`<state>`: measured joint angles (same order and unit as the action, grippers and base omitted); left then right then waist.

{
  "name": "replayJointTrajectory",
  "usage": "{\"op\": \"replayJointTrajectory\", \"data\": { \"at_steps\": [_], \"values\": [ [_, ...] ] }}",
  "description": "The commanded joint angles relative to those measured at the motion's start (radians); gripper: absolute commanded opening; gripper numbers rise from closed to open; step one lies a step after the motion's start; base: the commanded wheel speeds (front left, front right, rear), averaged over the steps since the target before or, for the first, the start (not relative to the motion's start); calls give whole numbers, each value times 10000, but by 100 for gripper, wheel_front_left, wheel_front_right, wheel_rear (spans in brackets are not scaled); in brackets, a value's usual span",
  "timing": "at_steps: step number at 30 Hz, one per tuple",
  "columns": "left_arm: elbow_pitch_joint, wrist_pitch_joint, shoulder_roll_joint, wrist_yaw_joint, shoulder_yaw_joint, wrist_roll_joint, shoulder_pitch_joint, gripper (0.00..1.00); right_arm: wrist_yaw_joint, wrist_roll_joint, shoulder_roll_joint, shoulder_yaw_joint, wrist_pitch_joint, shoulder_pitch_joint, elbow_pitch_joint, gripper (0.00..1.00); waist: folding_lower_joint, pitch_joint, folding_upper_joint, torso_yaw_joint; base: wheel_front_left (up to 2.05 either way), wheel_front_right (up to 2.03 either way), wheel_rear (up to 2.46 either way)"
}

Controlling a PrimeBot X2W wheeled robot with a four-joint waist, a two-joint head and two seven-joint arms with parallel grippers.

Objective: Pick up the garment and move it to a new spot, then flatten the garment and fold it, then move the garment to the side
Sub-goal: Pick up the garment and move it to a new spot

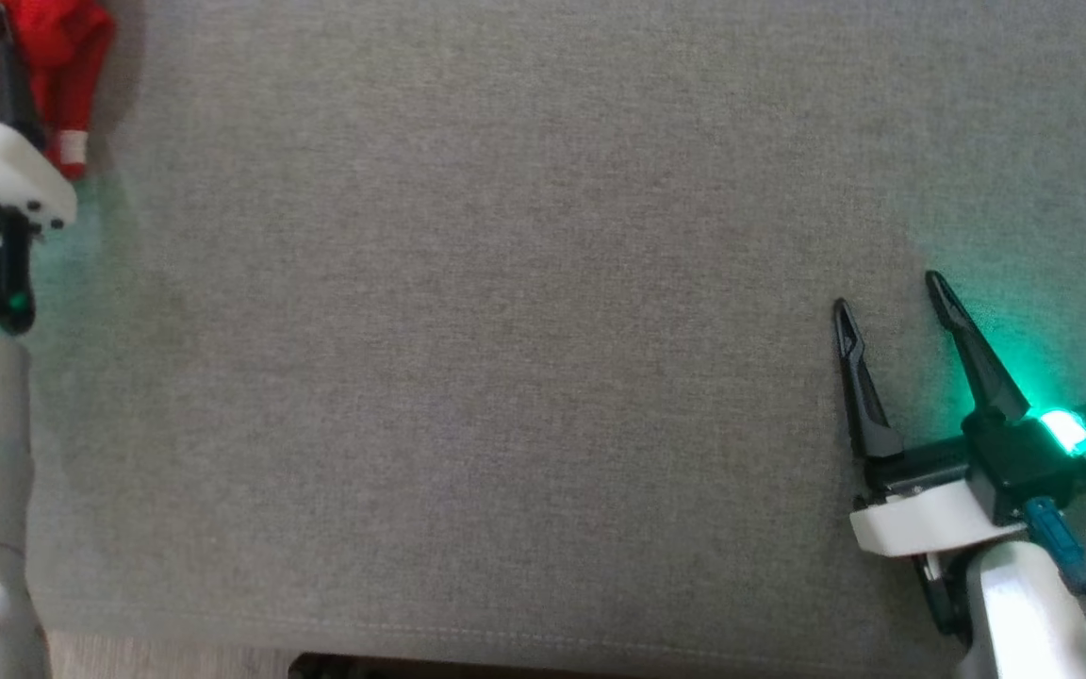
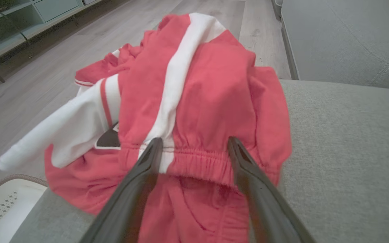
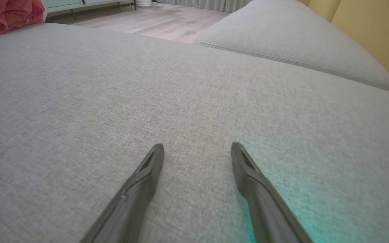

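At the far left corner of the grey cushion (image 1: 505, 330), the left end effector (image 2: 195, 140) has its two fingers spread wide and holds nothing. Its tips sit at the elastic waistband (image 2: 198, 163) of the garment (image 2: 214, 94). Whether they press the cloth or hang just above it is hard to tell from this angle. The waistband runs crosswise to the fingers and spans the gap between them, so a closing pinch would likely gather that hem.

Beyond the waistband, the red-and-white garment lies crumpled in a heap at the cushion's corner. A white sleeve reaches out past the edge, above the floor (image 2: 39, 67).

The right end effector (image 1: 887, 289) is likewise spread and empty. It hovers over bare cushion, well apart from the garment, which lies far off to its left. The left arm is plainly the nearer, so the first lift looks to be its job.
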<state>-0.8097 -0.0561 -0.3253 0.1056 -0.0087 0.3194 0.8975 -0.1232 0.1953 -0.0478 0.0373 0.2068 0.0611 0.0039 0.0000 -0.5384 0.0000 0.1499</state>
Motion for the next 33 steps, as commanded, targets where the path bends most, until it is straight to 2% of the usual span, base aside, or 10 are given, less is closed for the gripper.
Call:
{"op": "replayJointTrajectory", "data": {
  "at_steps": [1, 5, 6, 7, 9, 10, 11, 20, 29, 33],
  "values": [
    [104, 50, -638, -42, 168, -81, 298, 100, -75, 68, -108, 239, -5, 76, -217, 100, 0, -176, 0, -115, 0, 0, 0],
    [-595, -31, -684, -145, 45, -164, 673, 100, -75, 46, -108, 236, 14, 110, -217, 100, 0, -359, 0, -212, 0, 0, 0],
    [-766, -70, -692, -162, -12, -205, 737, 91, -75, 40, -107, 234, 23, 123, -206, 100, 0, -378, 0, -229, 0, 0, 0],
    [-916, -86, -705, -165, -66, -241, 792, 64, -75, 36, -106, 233, 31, 138, -192, 100, 0, -391, 0, -244, 0, 0, 0],
    [-1184, -103, -723, -170, -128, -266, 885, 26, -75, 25, -103, 221, 47, 170, -156, 100, 0, -398, 0, -266, 0, 0, 0],
    [-1289, -82, -739, -171, -170, -293, 919, 10, -75, 20, -101, 210, 57, 185, -133, 100, 0, -391, 0, -269, 0, 0, 0],
    [-1379, -46, -748, -165, -204, -307, 946, 0, -75, 15, -98, 192, 67, 194, -107, 100, 0, -371, 0, -262, 0, 0, 0],
    [-1732, 430, -1175, -78, -747, -754, 1188, 0, -75, -157, -53, 198, 249, 307, 412, 100, 0, 475, 0, -115, 0, 0, 0],
    [-944, 59, -2385, 166, -2090, -1847, 1775, 0, -75, -1080, -27, 374, 491, 361, 1541, 100, 0, 2543, 0, -387, 0, 0, 0],
    [-175, -194, -2650, 238, -2985, -2057, 2050, 0, -75, -1556, -26, 283, 535, 171, 2016, 100, 0, 3634, 0, -698, 0, 0, 0]
  ]
}}
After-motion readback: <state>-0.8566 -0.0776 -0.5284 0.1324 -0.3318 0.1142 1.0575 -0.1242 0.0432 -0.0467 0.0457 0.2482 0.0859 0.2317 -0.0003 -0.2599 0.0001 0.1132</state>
